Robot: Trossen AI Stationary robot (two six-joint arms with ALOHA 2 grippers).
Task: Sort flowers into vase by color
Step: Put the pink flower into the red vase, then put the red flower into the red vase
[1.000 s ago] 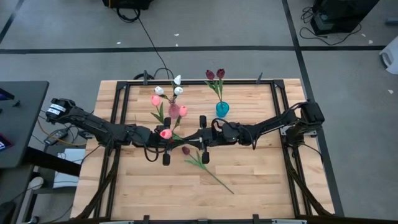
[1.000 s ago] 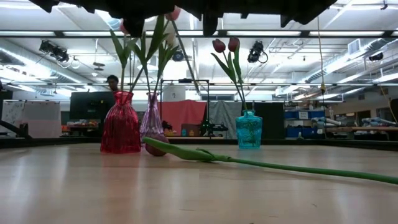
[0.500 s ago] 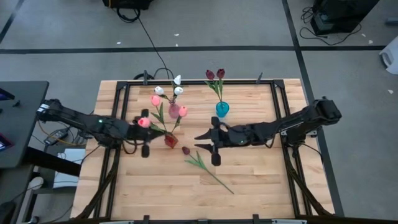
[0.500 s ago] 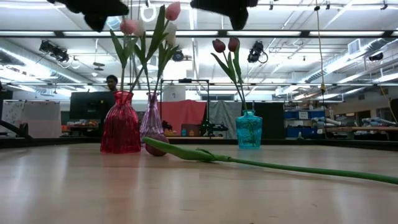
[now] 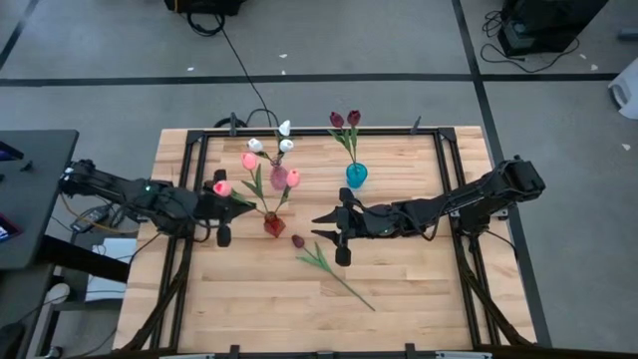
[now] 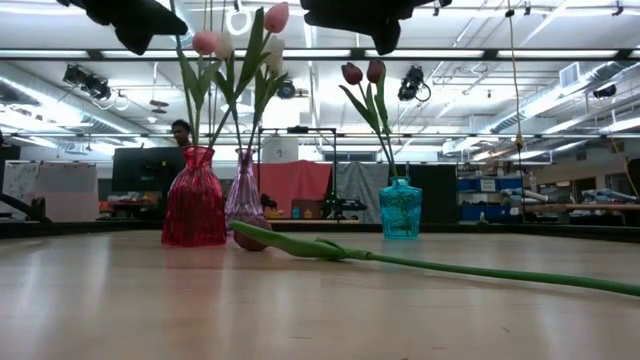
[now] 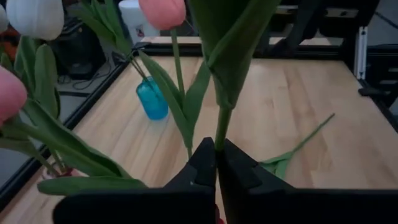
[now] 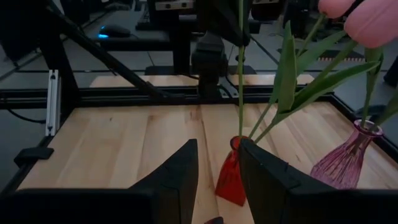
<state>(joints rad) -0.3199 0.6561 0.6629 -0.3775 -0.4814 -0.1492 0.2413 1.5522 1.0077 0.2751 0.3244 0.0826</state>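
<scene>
My left gripper [image 5: 237,205] [image 7: 217,152] hovers left of the red vase [image 5: 273,225], shut on a pink tulip whose head [image 5: 220,186] shows above it. My right gripper [image 5: 321,229] [image 8: 217,144] hangs open on the vase's right, touching nothing. A dark maroon tulip [image 5: 297,240] [image 6: 330,250] lies flat on the table, its stem running toward the near right. The red vase [image 6: 194,200] holds pink tulips. The purple-pink vase [image 5: 279,178] holds white ones, and the teal vase [image 5: 356,176] holds two maroon ones. My left gripper pinches the pink tulip's green stem [image 7: 220,134] between its two shut fingers, just below a broad leaf. The fingers come level from the table's left, across the stem. The stem rises steeply above them. In the right wrist view it runs down to the red vase's mouth [image 8: 236,140].
A black frame runs along the table's left, far and right edges [image 5: 319,131]. The three vases stand close together in the far middle. Bare wood lies near the lying tulip and toward the near edge [image 5: 249,309]. A person shows far behind in the low view [image 6: 180,130].
My left gripper has drawn away from the red vase toward the table's left edge, the pink head moving with it. My right gripper has backed off toward the right. The red vase, covered by both grippers a second ago, now shows between them.
</scene>
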